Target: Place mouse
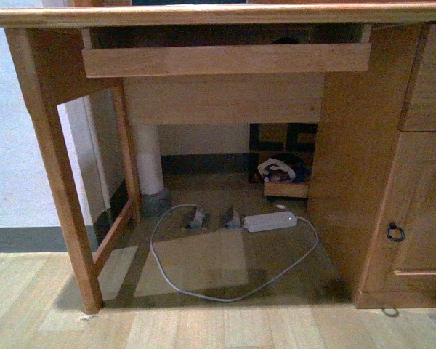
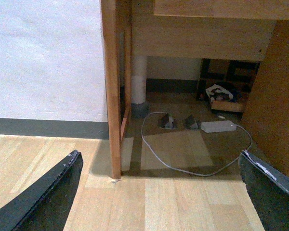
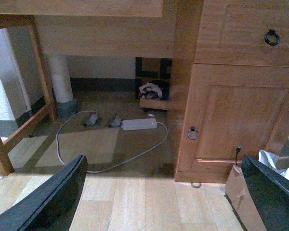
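Note:
A small black rounded shape (image 1: 284, 40) pokes up behind the front board of the desk's pull-out tray (image 1: 225, 59). Only its top shows; it may be the mouse. No mouse shows in either wrist view. My left gripper (image 2: 164, 192) is open and empty, with its dark fingers (image 2: 43, 197) spread wide over the wood floor near the desk's left leg (image 2: 111, 96). My right gripper (image 3: 164, 197) is open and empty over the floor in front of the desk's cabinet door (image 3: 236, 120). Neither arm shows in the front view.
Under the desk lie a white power adapter (image 1: 270, 221), a looping grey cable (image 1: 203, 291) and a box with cloth (image 1: 282, 174). The cabinet with ring handles (image 1: 395, 232) stands at the right. A brown paper bag (image 3: 241, 192) stands by my right gripper.

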Robot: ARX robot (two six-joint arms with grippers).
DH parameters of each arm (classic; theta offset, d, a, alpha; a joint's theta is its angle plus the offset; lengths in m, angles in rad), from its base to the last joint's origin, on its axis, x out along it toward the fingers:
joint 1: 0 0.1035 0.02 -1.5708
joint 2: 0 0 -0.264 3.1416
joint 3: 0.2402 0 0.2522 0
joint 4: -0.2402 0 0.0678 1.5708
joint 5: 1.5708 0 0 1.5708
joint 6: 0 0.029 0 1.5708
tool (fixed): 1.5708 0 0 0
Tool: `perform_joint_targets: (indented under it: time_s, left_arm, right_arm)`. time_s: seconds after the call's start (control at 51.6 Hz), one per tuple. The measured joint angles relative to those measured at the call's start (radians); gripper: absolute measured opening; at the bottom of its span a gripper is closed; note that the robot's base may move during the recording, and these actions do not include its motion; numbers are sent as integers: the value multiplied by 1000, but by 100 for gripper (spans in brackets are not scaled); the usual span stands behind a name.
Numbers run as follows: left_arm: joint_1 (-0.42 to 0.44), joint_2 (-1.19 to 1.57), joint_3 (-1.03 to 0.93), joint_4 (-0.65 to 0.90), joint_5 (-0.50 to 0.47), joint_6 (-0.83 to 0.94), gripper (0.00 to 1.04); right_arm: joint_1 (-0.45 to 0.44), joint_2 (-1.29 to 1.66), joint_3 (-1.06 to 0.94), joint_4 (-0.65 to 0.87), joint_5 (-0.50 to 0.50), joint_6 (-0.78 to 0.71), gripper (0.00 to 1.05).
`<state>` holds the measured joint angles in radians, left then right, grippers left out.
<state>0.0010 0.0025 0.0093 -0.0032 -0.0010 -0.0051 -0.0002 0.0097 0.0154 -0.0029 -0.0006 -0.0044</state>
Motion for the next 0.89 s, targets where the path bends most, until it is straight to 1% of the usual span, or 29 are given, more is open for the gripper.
perform_joint_targets:
  time_s: [0.892]
  left_arm:
    - [0,0,0,-1,0,0,98]
  right_arm:
    - [0,0,0,0,0,0,98]
